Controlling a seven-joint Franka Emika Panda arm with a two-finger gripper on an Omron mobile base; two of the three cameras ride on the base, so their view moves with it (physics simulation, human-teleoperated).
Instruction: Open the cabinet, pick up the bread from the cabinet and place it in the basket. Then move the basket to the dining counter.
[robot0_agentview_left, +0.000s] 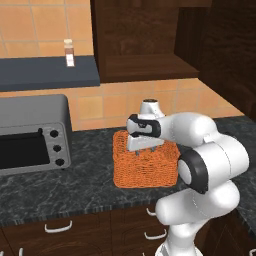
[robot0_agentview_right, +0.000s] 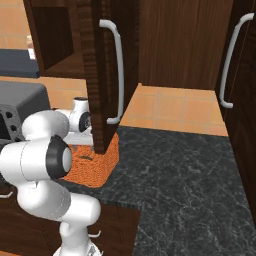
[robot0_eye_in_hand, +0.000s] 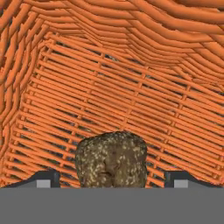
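We're looking straight down our gripper (robot0_eye_in_hand: 113, 178), and its two dark fingertips (robot0_eye_in_hand: 43, 179) stand spread wide, one on each side of the bread (robot0_eye_in_hand: 111, 159) with a clear gap between each tip and the loaf. So the jaws are apart and not clamping anything. The bread, a lumpy brown-olive lump, sits on the woven floor of the orange basket (robot0_eye_in_hand: 131, 78), whose walls rise all around us.

From the left base view, our hand (robot0_agentview_left: 142, 142) dips into the basket (robot0_agentview_left: 125, 172), which rests on the black speckled counter (robot0_agentview_left: 60, 190), just right of the grey toaster oven (robot0_agentview_left: 32, 132). A small bottle (robot0_agentview_left: 69, 53) stands on the shelf above.

From the right base view, the cabinet (robot0_agentview_right: 60, 40) door (robot0_agentview_right: 102, 75) hangs swung open, its silver bar handle (robot0_agentview_right: 118, 70) facing us, partly covering the basket (robot0_agentview_right: 100, 170).
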